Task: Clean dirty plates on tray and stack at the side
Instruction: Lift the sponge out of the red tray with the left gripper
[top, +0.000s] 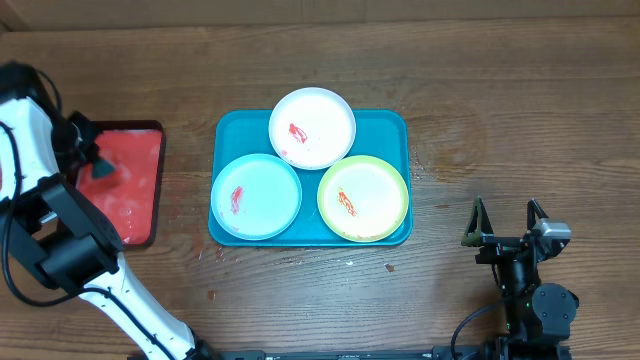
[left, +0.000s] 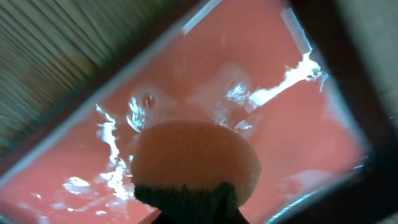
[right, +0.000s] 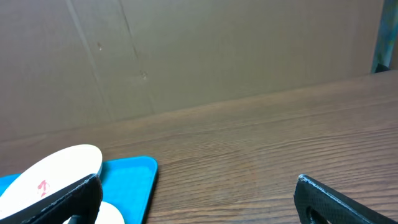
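the teal tray (top: 395, 125) sits mid-surface with three sauce-smeared plates: white plate (top: 312, 127) at the back, pale blue plate (top: 256, 196) left, yellow-green plate (top: 363, 198) right. the right gripper (top: 506, 222) stands off to the tray's right, jaws apart. the left gripper (top: 92, 160) hangs over the wet red tray (top: 135, 170) near a sponge (left: 196, 162); its jaws are together.

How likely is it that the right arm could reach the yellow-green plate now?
Probably yes: the right gripper is open, the yellow-green plate sits in the nearest corner of the tray, and nothing stands between them.
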